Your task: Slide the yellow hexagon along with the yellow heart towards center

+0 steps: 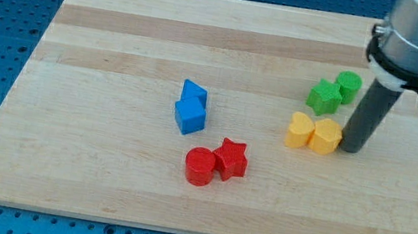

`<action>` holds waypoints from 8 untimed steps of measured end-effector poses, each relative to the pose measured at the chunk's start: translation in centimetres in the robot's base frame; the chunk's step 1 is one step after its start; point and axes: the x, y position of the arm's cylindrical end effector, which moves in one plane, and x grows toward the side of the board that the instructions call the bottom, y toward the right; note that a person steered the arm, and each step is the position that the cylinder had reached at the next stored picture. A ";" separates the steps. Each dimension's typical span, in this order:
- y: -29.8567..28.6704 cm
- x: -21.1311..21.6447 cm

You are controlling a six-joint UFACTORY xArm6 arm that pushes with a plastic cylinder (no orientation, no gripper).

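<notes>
**Pushing the yellow pair: barely begun**

Spanning nearly the whole view, the wooden worktop [123, 18] carries four pairs of blocks. Above it at the view's right hangs the arm's grey housing, and from it the dark rod comes down so that my tip [353, 148] sits on the wood just to the right of the yellow pair, touching or very nearly touching it (the gap, if any, is too fine to make out). No jaws exist on this rig, so there is nothing to open or clench; the rod only pushes.

Near the middle lie a blue cube [189, 117] and a blue wedge-like block [193, 93], touching. Below them sit a red cylinder [200, 166] and a red star [230, 157], also touching. At the upper right, a green star [324, 95] rests against a green cylinder [349, 86].

The task's things, the yellow hexagon [326, 137] and the yellow heart [300, 131], stand side by side and in contact, well right of centre. By my reading almost everything is left: the pair must travel leftward, stopping short of the blue blocks, and the tip is placed well for that push.
</notes>
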 end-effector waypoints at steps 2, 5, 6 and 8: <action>-3.1 0.8; -8.8 0.8; -10.2 0.2; -13.7 -3.1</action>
